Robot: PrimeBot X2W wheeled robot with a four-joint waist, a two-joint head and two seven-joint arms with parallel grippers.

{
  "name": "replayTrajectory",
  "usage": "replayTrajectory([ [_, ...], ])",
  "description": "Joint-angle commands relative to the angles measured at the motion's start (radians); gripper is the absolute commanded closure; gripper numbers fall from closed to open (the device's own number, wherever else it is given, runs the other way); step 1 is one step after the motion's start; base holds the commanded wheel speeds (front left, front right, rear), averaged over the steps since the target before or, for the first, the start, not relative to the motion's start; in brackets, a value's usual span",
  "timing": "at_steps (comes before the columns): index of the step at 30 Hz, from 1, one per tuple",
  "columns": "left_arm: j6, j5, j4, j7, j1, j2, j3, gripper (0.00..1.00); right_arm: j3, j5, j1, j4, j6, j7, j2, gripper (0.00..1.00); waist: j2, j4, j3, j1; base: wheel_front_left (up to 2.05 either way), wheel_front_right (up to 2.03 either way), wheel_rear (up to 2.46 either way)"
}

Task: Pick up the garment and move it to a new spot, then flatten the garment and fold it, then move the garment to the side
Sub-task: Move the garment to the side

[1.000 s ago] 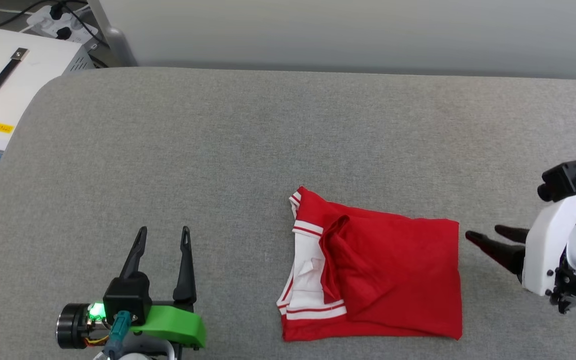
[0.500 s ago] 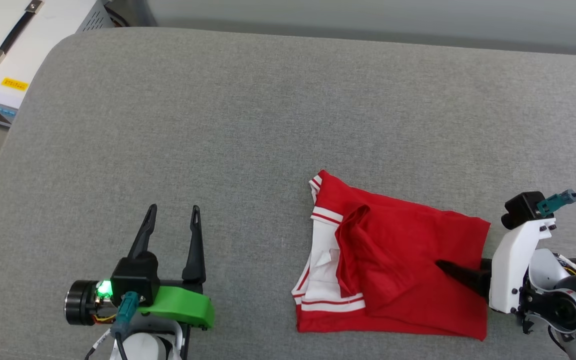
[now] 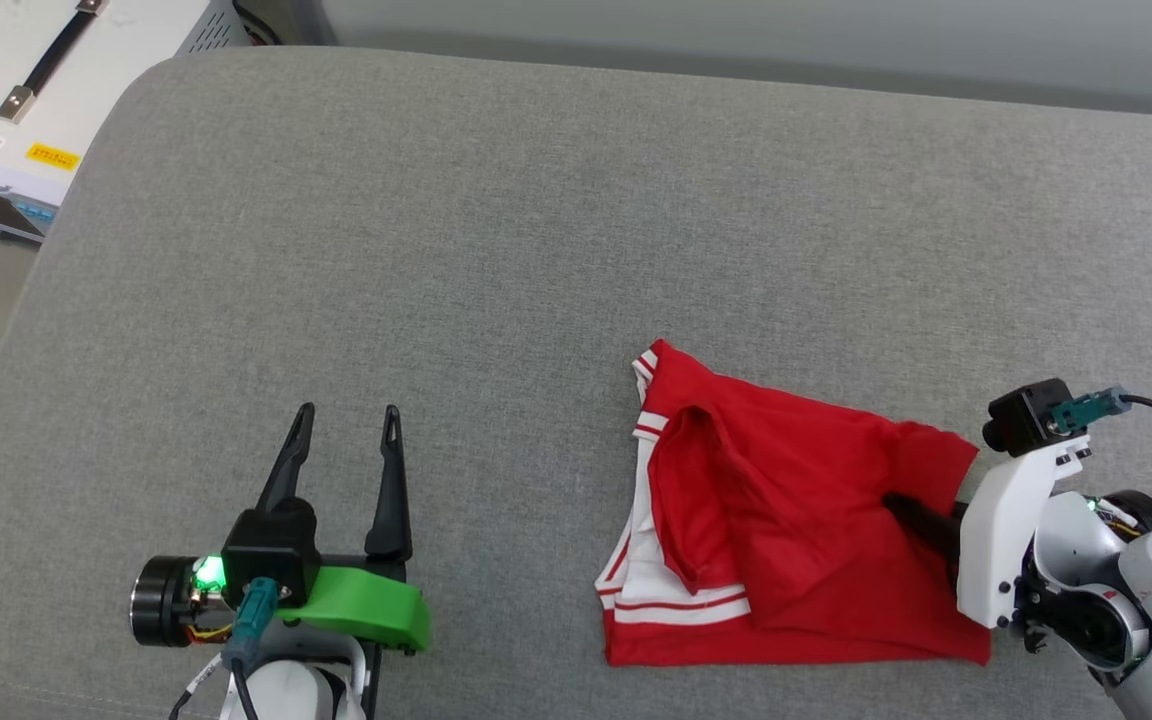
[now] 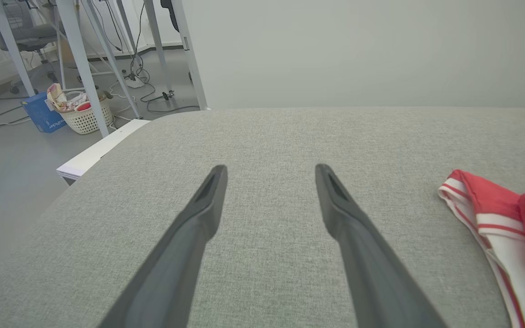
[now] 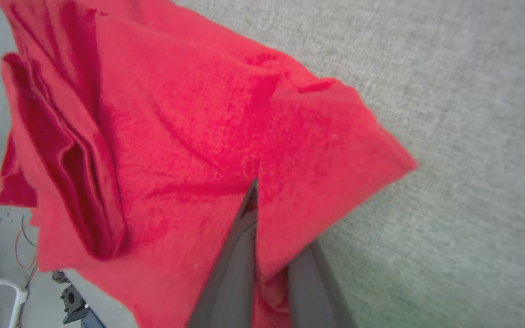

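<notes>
Garment (image 3: 796,520) is seen folded into a rough rectangle on the near right of the pad (image 3: 536,250), white sleeve w/ red stripes on its left side, plain red cloth elsewhere. R gripper (image 3: 911,510), at the garment's right edge, is clamped on it. In the R wrist view red cloth is pinched between the two fingers (image 5: 233,264), jaws nearly together. L gripper (image 3: 348,420) is held over bare pad at near left, jaws wide apart, nothing between them, well apart from the garment. Handling, as judged: light, soft, limp knit. It'll likely sag & drape once lifted, and layers may slide or the fold come undone if just one edge is pulled. Not fragile, and prob. not slippery on this woven pad. A grip thru all layers at the right edge is favoured, w/ a second hold on the sleeve side if the stack is to be kept square. Writing: no print can be read on the faces turned up. The yellow label (image 3: 53,155) on the white box (image 3: 126,70) at far left is too small to be read, same for the blue box (image 4: 41,114) on the floor.
</notes>
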Motion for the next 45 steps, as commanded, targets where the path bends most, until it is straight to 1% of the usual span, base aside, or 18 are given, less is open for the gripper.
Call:
replayTrajectory([
  [1, 0.006, -0.008, 0.002, -0.006, 0.003, -0.006, 0.004, 0.00, 0.006, -0.016, -0.027, 0.000, -0.002, -0.027, -0.013, 1.00, -0.0001, -0.013, -0.014, 0.0000, 0.00, 0.00, 0.00],
  [5, 0.006, -0.009, 0.001, -0.006, 0.019, -0.006, 0.009, 0.00, 0.021, -0.036, -0.062, -0.044, -0.002, -0.077, -0.052, 1.00, -0.0001, -0.047, -0.035, 0.0000, 0.00, 0.00, 0.00],
  [7, 0.005, -0.010, -0.002, -0.006, 0.029, -0.006, 0.016, 0.00, 0.041, -0.047, -0.079, -0.080, -0.002, -0.082, -0.077, 1.00, -0.0001, -0.078, -0.039, 0.0000, 0.00, 0.00, 0.00],
  [9, 0.004, -0.011, -0.007, -0.006, 0.036, -0.004, 0.023, 0.00, 0.059, -0.053, -0.096, -0.125, -0.002, -0.080, -0.106, 1.00, -0.0001, -0.113, -0.037, 0.0000, 0.00, 0.00, 0.00],
  [10, 0.004, -0.010, -0.011, -0.006, 0.039, -0.003, 0.031, 0.00, 0.074, -0.054, -0.112, -0.164, -0.002, -0.069, -0.134, 1.00, -0.0001, -0.154, -0.034, 0.0000, 0.00, 0.00, 0.00],
  [15, 0.001, -0.010, -0.024, -0.006, 0.034, -0.001, 0.045, 0.00, 0.079, -0.042, -0.145, -0.236, -0.002, -0.032, -0.205, 1.00, -0.0001, -0.255, -0.017, 0.0000, 0.00, 0.00, 0.00],
  [18, 0.004, -0.006, -0.038, -0.006, 0.034, 0.000, 0.051, 0.00, 0.069, -0.034, -0.161, -0.258, -0.002, -0.015, -0.238, 1.00, -0.0001, -0.311, 0.000, 0.0000, 0.00, 0.00, 0.00],
  [22, 0.002, 0.001, -0.051, -0.006, 0.026, 0.005, 0.056, 0.00, 0.034, -0.029, -0.178, -0.244, -0.002, -0.010, -0.278, 1.00, -0.0001, -0.363, 0.028, 0.0000, 0.00, 0.00, 0.00],
  [24, 0.002, 0.006, -0.060, -0.006, 0.017, 0.008, 0.058, 0.00, 0.013, -0.043, -0.188, -0.223, -0.002, -0.012, -0.300, 1.00, -0.0001, -0.376, 0.046, 0.0000, 0.00, 0.00, 0.00],
  [29, -0.005, 0.015, -0.087, -0.006, -0.016, 0.022, 0.059, 0.00, -0.049, -0.069, -0.219, -0.146, -0.002, -0.010, -0.349, 1.00, -0.0001, -0.379, 0.106, 0.0000, 0.00, 0.00, 0.00],
  [33, -0.011, 0.021, -0.113, -0.006, -0.053, 0.039, 0.063, 0.00, -0.095, -0.095, -0.270, -0.059, -0.002, -0.010, -0.380, 1.00, -0.0001, -0.363, 0.172, 0.0000, 0.00, 0.00, 0.00],
  [40, -0.014, 0.027, -0.160, -0.006, -0.109, 0.054, 0.063, 0.00, -0.131, -0.171, -0.383, 0.122, -0.002, -0.008, -0.429, 1.00, -0.0001, -0.322, 0.286, 0.0000, 0.00, 0.00, 0.00],
  [45, -0.013, 0.029, -0.190, -0.006, -0.132, 0.055, 0.059, 0.00, -0.166, -0.213, -0.461, 0.248, -0.002, -0.035, -0.444, 1.00, -0.0001, -0.303, 0.339, 0.0000, 0.00, 0.00, 0.00],
])
